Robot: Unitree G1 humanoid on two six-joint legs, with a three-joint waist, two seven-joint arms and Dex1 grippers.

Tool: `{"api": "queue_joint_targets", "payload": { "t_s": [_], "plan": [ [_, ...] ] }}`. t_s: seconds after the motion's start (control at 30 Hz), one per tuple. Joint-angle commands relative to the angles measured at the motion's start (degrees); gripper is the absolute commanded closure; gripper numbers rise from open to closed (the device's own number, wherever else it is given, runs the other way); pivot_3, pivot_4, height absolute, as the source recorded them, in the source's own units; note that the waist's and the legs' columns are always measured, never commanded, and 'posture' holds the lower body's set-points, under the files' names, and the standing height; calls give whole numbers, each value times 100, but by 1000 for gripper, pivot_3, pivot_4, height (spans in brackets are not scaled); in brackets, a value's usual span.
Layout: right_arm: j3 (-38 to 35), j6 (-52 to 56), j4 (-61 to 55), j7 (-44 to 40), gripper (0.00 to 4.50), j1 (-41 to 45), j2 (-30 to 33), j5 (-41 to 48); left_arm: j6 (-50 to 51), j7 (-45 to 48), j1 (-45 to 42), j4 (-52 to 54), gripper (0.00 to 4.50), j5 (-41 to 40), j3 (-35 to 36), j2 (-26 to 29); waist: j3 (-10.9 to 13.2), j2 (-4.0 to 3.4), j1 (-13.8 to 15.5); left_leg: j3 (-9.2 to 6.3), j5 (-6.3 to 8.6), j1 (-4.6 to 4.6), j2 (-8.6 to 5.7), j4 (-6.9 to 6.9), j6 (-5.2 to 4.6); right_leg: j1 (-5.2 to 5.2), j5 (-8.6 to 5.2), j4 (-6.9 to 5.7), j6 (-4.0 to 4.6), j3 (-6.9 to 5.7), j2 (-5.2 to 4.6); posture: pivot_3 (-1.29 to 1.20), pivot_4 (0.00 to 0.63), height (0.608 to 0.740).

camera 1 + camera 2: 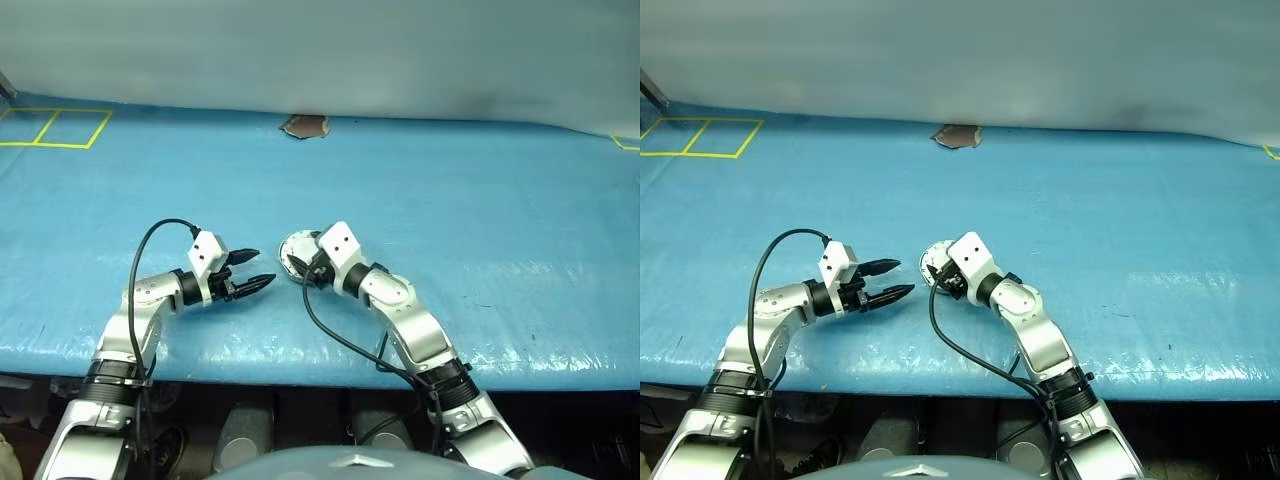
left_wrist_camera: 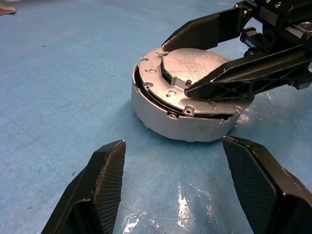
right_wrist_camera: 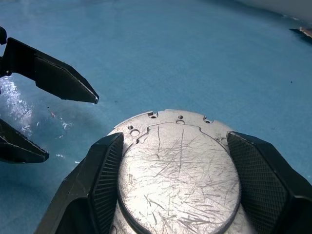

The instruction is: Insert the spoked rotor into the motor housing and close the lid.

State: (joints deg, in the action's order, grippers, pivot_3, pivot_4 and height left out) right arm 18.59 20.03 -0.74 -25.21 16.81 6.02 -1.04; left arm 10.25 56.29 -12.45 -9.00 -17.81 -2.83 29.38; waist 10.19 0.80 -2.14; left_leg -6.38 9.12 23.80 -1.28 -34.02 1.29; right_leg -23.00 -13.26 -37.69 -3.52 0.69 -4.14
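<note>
Housing [image 2: 185,124]: we see a short round cup of dull silver-grey metal with a smooth wall, sitting on the worktop between the two grippers.
Lid [image 3: 179,178]: a round pale grey disc, scratched all over with fine lines, lying down on top of the housing; a thin dark gap shows along part of the rim in the left wrist view.
Flange: we note small screw holes around the stepped plate under the lid.
Worktop [image 1: 480,210]: covered in a blue, slightly glossy sheet with yellow tape lines at the far left corner.
Right gripper [image 2: 214,61]: reaches in from the right, nearly level, jaws spread, one on either side of the lid; we cannot tell if they touch it.
Left gripper [image 1: 262,270]: pointed at the housing from the left, just short of it, jaws released and holding nothing.
</note>
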Motion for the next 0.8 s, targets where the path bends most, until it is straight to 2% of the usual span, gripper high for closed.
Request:
{"api": "queue_joint_targets", "payload": {
  "t_s": [0.03, 0.23, 0.8],
  "plan": [
    [16, 161, -20, -41, 1447, 4, -24, 53, -93, -26, 6, 187, 1053, 5, 109, 52, 0, 0, 0, 0, 0, 0, 0, 0, 0, 0, 0, 0, 0, 0, 0, 0, 150, 740],
    [-53, 395, -312, -171, 1447, 249, -82, 284, -98, -53, 37, 201, 1053, 3, 102, 28, 0, 0, -2, 0, 0, 1, 0, 0, 0, -2, 0, 0, 0, 0, 0, 0, 150, 740],
    [167, 615, -200, -30, 1447, 471, -154, 73, -108, -143, 109, 236, 1053, 22, 69, 26, 0, 0, -12, 4, -1, 23, 1, 6, 2, -36, 0, -7, 1, 1, 1, 0, 150, 740]
  ]
}}
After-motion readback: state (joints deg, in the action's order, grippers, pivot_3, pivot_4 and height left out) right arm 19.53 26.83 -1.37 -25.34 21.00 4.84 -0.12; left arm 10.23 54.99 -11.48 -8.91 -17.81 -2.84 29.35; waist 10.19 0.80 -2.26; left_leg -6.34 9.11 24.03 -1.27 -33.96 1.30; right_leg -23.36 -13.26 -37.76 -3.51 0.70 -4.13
